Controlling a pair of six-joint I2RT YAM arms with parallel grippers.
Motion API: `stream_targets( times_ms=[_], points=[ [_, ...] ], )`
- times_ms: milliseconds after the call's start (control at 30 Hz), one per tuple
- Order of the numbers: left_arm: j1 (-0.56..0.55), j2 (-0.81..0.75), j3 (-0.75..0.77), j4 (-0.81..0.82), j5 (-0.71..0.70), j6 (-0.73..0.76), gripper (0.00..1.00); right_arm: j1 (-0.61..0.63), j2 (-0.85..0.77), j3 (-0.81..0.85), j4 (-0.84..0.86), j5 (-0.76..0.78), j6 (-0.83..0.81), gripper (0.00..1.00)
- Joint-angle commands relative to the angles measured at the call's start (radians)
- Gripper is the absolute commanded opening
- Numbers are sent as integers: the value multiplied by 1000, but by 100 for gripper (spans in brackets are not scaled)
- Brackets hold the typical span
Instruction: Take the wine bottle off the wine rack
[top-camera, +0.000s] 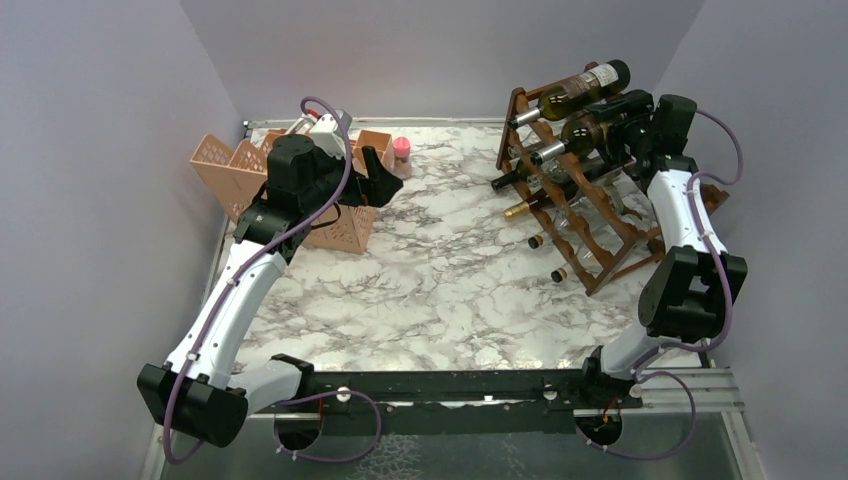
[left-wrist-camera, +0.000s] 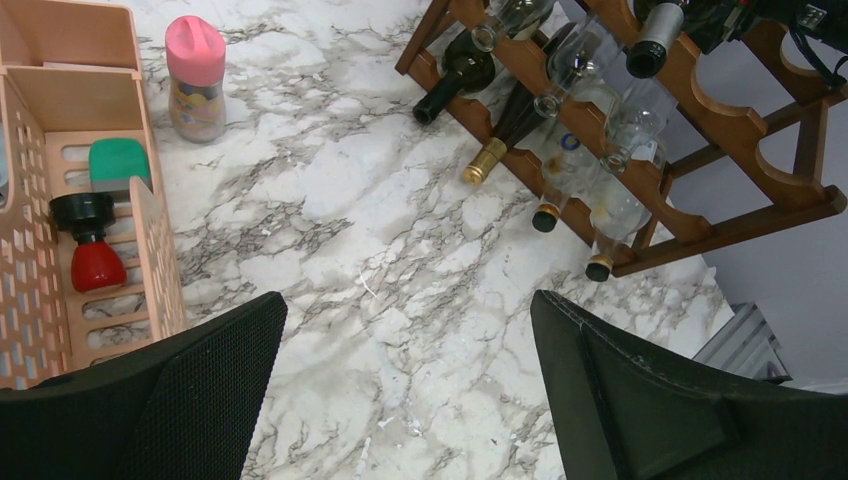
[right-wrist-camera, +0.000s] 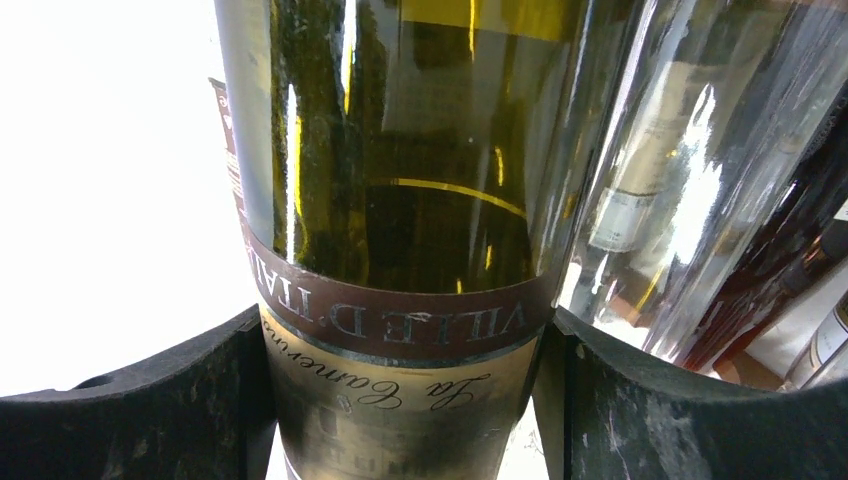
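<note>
Marble-patterned tabletop (left-wrist-camera: 400, 300) with a peach-pink lattice organiser (left-wrist-camera: 160, 260) on its left side

A small pink-capped container (left-wrist-camera: 196, 78) stands upright on the tabletop just beside the organiser's far corner; one organiser compartment holds a green block (left-wrist-camera: 120, 162) and, nearer the camera, a red bottle with a black cap (left-wrist-camera: 92, 245), the two close together

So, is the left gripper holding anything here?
No, the left gripper is wide open, with only the marble table showing between its jaws.
</note>
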Motion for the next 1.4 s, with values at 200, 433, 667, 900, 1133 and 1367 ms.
stream_targets(
  times_ms=[200,433,667,900,1133,1367],
  points=[
    [-9,5,3,14,39,-7,99,-17,-142,-49,53,-93,57,51],
    [-16,-2,-9,15,39,-13,99,-17,-204,-75,57,-122,53,50],
    [-26,6,-33,13,32,-31,99,-14,-235,-49,43,-242,34,42],
    [-99,53,-31,51,-8,-38,99,31,-282,-16,-6,-295,37,41],
    [-333,-13,-176,350,-204,120,99,197,-293,-9,-21,-327,67,41],
    [-478,-182,-514,861,-107,562,99,267,-291,-46,34,-388,154,42]
  ],
)
